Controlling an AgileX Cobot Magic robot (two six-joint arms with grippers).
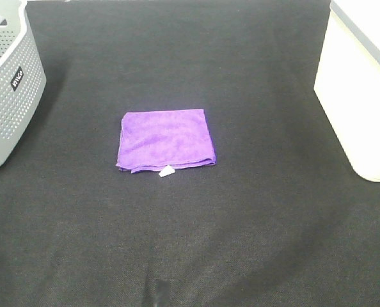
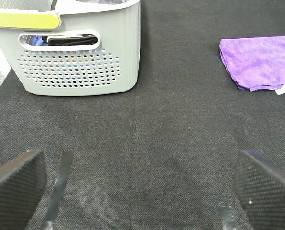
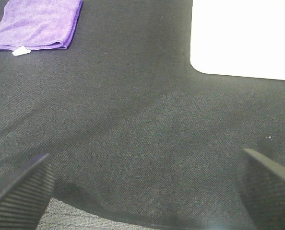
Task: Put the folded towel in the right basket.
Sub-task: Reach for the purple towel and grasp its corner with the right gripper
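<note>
while left fingers (image 2: 15, 184) gape, towel (image 1: 166, 139) lies flat.

Broad black fingers (image 2: 15, 184), finely dimpled and ribbed.

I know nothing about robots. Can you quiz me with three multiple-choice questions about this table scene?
1. Where is the towel? A inside a basket; B flat on the mat between the baskets; C hanging from an arm.
2. What colour is it? A purple; B green; C red.
3. How are the left end effector and right end effector? A both open, empty; B both gripping the towel; C one holding a basket.
Answers: B, it lies between grey basket and white basket; A, purple cloth; A, wrist views show fingers spread, nothing between.
</note>
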